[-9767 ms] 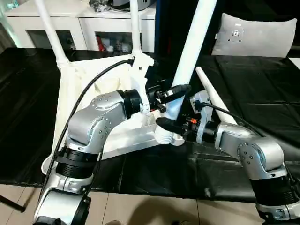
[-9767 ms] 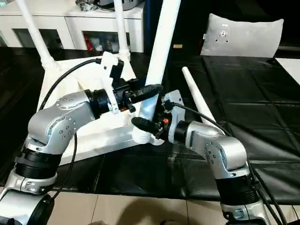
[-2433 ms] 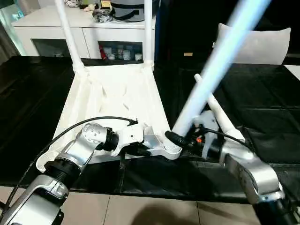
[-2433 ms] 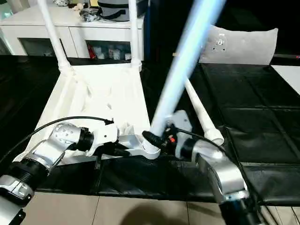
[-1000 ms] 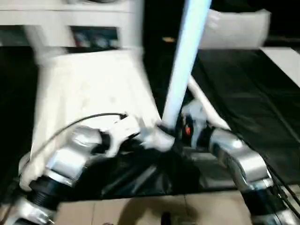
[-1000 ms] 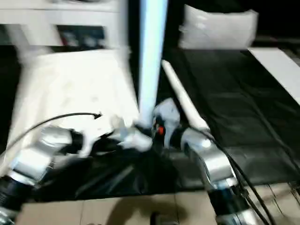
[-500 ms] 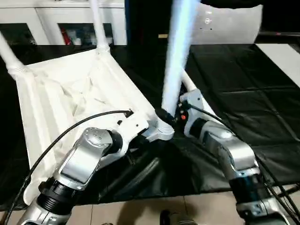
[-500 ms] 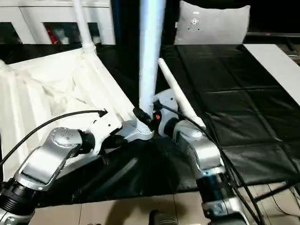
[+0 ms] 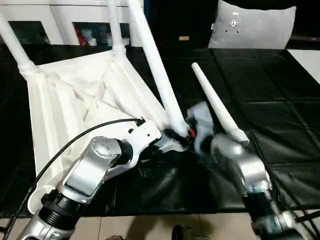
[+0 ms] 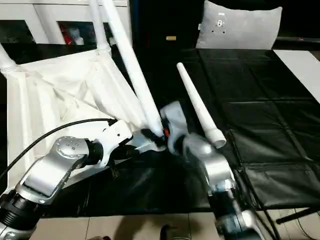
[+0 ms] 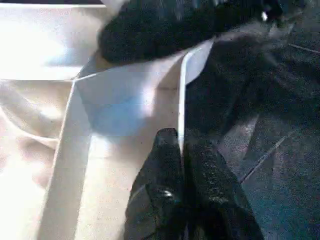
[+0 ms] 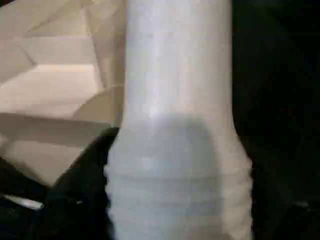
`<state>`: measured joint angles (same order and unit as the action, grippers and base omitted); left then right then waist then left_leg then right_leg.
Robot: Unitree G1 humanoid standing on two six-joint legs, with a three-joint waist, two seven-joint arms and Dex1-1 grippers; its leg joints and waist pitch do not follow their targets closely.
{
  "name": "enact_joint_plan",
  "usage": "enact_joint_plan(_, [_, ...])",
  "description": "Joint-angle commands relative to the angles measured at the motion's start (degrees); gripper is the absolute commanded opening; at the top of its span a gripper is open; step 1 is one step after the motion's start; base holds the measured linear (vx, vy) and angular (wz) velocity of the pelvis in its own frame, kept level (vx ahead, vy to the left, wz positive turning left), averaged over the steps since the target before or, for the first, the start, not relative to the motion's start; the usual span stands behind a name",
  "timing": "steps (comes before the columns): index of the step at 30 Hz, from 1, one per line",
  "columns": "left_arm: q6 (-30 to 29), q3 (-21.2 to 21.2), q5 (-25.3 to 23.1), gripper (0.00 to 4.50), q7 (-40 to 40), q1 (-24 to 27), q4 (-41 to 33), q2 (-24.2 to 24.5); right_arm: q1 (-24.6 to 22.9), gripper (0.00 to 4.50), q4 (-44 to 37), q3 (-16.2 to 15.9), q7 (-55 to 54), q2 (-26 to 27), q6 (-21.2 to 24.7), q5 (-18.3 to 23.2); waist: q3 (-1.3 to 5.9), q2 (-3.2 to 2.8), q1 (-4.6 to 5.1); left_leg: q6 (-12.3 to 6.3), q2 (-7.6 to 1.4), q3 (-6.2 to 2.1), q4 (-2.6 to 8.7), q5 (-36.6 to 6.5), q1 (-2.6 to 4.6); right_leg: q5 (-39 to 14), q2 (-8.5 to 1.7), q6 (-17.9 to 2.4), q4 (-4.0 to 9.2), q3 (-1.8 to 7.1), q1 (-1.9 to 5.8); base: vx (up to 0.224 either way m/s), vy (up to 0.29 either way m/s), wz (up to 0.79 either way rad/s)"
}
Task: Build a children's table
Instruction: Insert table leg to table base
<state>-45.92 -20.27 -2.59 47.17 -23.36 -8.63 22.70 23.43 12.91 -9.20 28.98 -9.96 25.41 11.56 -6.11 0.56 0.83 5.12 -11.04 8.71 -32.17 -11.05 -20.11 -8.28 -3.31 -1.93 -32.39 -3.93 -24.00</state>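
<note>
The white table top point(image 9: 75, 105) lies upside down on the black-covered table, ribs up. Two legs point(image 9: 15, 47) point(image 9: 116, 25) stand in its far corner sockets. A third leg point(image 9: 155, 70) has its threaded base at the near right corner socket point(image 9: 175, 143) and leans steeply back and to the left. My left gripper point(image 11: 181, 145) is shut on the top's thin rim beside that socket. My right gripper point(image 9: 183, 134) sits right at the leaning leg's base point(image 12: 175, 100), blurred. A loose leg point(image 9: 215, 102) lies on the cloth to the right.
A grey-white cushion point(image 9: 252, 25) stands at the back right. A white cabinet point(image 9: 60, 20) runs along the back left. Black cloth point(image 9: 280, 100) covers the table to the right of the loose leg. Floor tiles point(image 9: 150, 230) show below the table's front edge.
The third leg has swung from nearly upright to leaning far back and left. My right arm has shifted at its base. The left gripper keeps its hold on the rim.
</note>
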Motion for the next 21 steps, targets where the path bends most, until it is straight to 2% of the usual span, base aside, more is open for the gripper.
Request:
enact_joint_plan(1, [1.4,2.9,-1.8,0.0,-2.4,-1.7,-0.7,1.8,-2.9,2.96,2.9,0.1,-0.1,-0.6,2.8,-0.4,4.17,-0.56,-0.48,-3.07,-1.34,0.36,3.08,-8.0,-0.44,-14.9,-3.64,-11.6,3.17,2.65,3.78,0.0,0.0,0.0])
enact_joint_plan(2, [1.5,3.0,-1.8,0.0,-2.4,-1.7,-0.6,1.9,-3.0,2.96,2.9,0.1,-0.2,-0.6,2.6,-0.3,4.3,-0.85,-0.53,-3.01,-1.33,0.38,3.01,-8.0,-0.39,-15.2,-3.66,-11.5,3.17,2.62,3.85,0.0,0.0,0.0])
enact_joint_plan(4, [1.7,3.0,-1.7,0.0,-2.4,-1.8,-0.4,2.0,-3.1,2.79,2.9,0.2,-0.3,-0.6,2.5,-0.3,4.36,-0.58,-0.53,-2.94,-1.27,0.4,2.93,-7.6,-0.5,-14.6,-3.61,-11.6,3.11,2.64,3.94,0.0,0.0,0.0])
enact_joint_plan(5, [2.1,3.0,-1.7,0.0,-2.5,-1.9,0.0,2.1,-3.2,2.77,3.0,0.3,-0.4,-0.4,2.2,-0.4,4.42,-0.8,-0.63,-2.91,-1.27,0.37,2.88,-7.5,-0.45,-14.5,-3.62,-11.7,3.07,2.63,3.92,0.0,0.0,0.0])
enact_joint_plan(13, [3.7,2.7,-1.1,0.0,-2.9,-2.4,1.3,2.9,-3.0,2.75,3.2,1.2,-0.9,-0.3,1.0,-0.6,4.58,-0.66,-0.87,-2.58,-1.16,0.39,2.64,-7.8,-0.47,-15.2,-3.55,-11.4,2.91,2.67,3.95,0.0,0.0,0.0])
enact_joint_plan(15, [5.6,2.4,-1.0,0.0,-2.3,-2.1,1.5,3.6,-3.0,2.75,2.7,2.4,-1.0,-0.1,-0.5,0.0,4.62,-0.38,-0.88,-2.54,-1.13,0.42,2.57,-8.1,-0.48,-15.9,-3.51,-11.2,2.93,2.64,3.97,0.0,0.0,0.0])
enact_joint_plan(17, [6.4,2.2,-1.0,0.0,-2.0,-2.0,1.6,3.9,-3.0,2.75,2.5,2.8,-1.1,0.0,-1.0,0.3,4.61,-0.56,-1.04,-2.5,-1.16,0.38,2.57,-8.5,-0.4,-16.9,-3.58,-10.8,2.99,2.64,3.88,0.0,0.0,0.0])
enact_joint_plan(18, [8.6,2.1,-1.2,0.0,-1.6,-1.9,2.1,4.6,-3.0,2.75,2.2,4.6,-0.8,0.7,-2.8,2.0,4.77,-0.5,-1.05,-2.54,-1.14,0.38,2.52,-8.2,-0.42,-16.6,-3.57,-10.7,2.9,2.64,3.97,0.0,0.0,0.0])
enact_joint_plan(21, [10.5,3.2,-1.7,0.0,-3.4,-2.0,3.2,4.6,-2.9,2.75,1.3,6.5,0.4,1.4,-5.5,4.2,4.87,-0.54,-1.01,-2.5,-1.18,0.33,2.49,-8.2,-0.48,-16.3,-3.56,-10.5,2.83,2.59,3.97,0.0,0.0,0.0])
